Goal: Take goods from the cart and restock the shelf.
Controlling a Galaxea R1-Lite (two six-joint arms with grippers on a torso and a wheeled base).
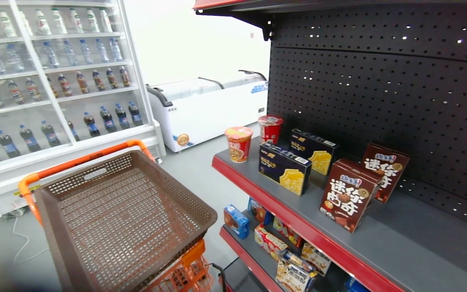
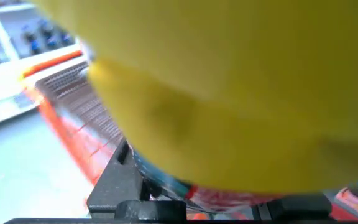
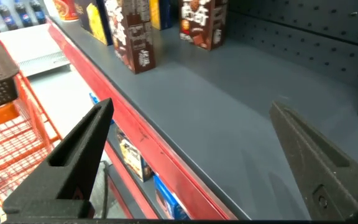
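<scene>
Right gripper (image 3: 191, 106): spread wide, holding nothing, above the bare grey red-edged shelf board (image 3: 229, 137).
Left gripper (image 2: 207, 196): holding the yellow pack.
Goods: blurred yellow pack (image 2: 229, 74) close against the left gripper, near the brown perforated cart basket (image 1: 116, 202).
Relation: the shelf gap likely lies right of the pack, and the right arm is nearer to it.

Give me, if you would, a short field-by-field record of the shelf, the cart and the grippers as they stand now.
Top shelf: grey board, red front edge
Cups: two, upright, at the far end
Blue boxes: two, one behind the other, beside the cups
Brown boxes: two, upright, next along
Snack packs: on the shelf below
Basket: brown, on the orange cart, beside the shelf
Right gripper: open, above bare board
Yellow pack: blurred, close to the left wrist camera; held by the left gripper
</scene>
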